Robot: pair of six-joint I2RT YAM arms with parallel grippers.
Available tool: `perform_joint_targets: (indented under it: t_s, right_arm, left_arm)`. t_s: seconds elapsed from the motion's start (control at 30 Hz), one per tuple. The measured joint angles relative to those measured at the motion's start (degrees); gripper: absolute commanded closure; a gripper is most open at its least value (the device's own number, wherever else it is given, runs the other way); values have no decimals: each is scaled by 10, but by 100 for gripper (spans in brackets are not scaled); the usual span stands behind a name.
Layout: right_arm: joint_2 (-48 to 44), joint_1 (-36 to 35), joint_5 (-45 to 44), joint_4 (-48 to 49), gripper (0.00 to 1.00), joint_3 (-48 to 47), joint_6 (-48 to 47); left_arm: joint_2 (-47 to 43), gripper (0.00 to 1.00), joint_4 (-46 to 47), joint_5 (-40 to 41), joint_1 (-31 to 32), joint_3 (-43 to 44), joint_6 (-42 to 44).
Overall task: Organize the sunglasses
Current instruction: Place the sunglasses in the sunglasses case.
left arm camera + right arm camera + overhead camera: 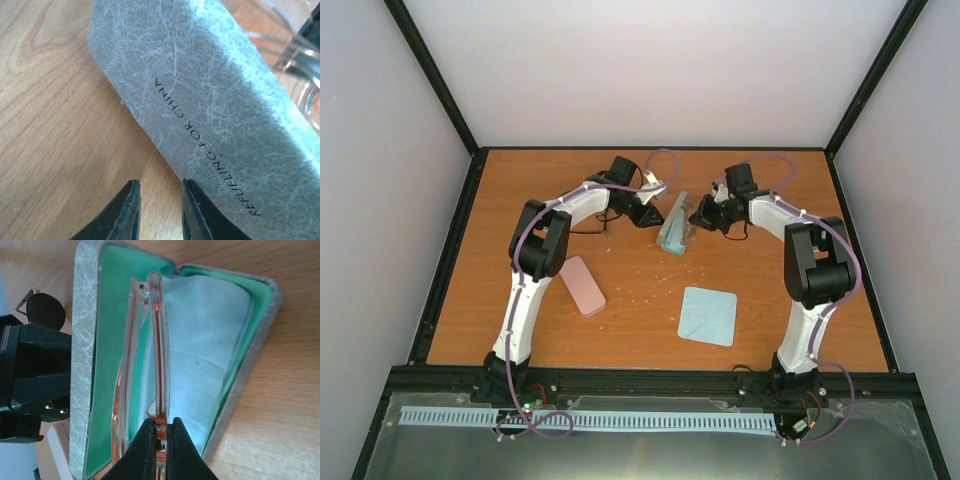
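reddish-brown sunglasses (159,340), folded, are lying with their long axis running straight away from the right gripper (161,426), parallel to the length of the grey case (82,365); the far end is pointing toward the case's far short wall; the right gripper is pinching the near end of the frame, its jaws closed tight on it; the frame is sitting in the mouth of the opened case, between the two halves, over the green lining (107,340) and a pale blue cloth (210,350); whether it is touching them is not resolving; the near tip is being hidden by the fingers. the left gripper (160,182) is standing at the case's outer side, jaws slightly apart with bare wooden table (60,150) showing between them; one finger is lying against the case edge. dark sunglasses (46,311) are lying beyond the case, only one lens showing.
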State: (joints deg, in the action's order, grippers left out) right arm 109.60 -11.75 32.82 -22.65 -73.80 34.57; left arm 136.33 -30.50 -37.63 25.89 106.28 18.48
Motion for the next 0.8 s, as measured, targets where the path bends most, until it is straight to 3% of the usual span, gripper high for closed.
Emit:
perform_joint_targets:
  t_s: [0.8]
  right_arm:
    - [54,-41,-31,61,97,-8,57]
  left_arm:
    - [-17,75,20,0,0,-36,-11]
